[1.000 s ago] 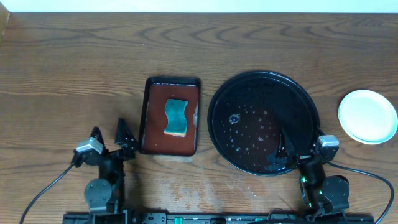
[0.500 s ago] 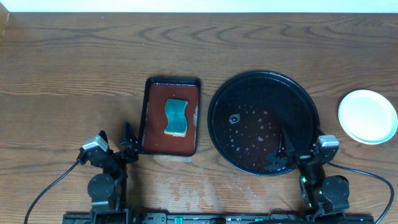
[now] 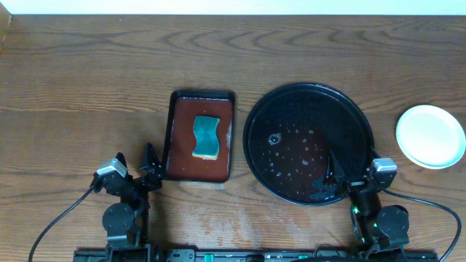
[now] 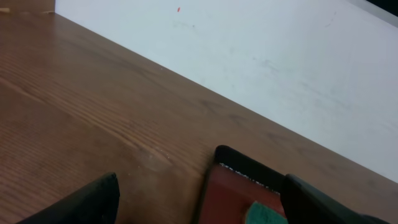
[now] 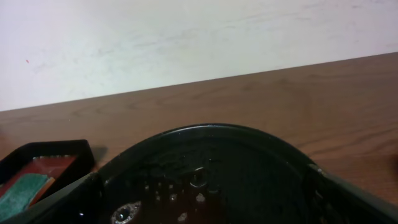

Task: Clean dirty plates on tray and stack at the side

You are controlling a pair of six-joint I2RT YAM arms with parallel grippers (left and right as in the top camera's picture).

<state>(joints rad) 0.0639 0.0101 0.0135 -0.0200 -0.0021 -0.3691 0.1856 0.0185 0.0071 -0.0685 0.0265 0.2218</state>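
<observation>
White plate (image 3: 431, 136) beside black tray (image 3: 291, 116), left gripper (image 4: 199, 186) wide, right gripper (image 5: 202, 180) wide

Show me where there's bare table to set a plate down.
Widest: the wood left of the red tray, up to the far edge. Also the strip behind both trays. Tight: the slot between red tray and black tray, and between black tray and the white plate.
</observation>
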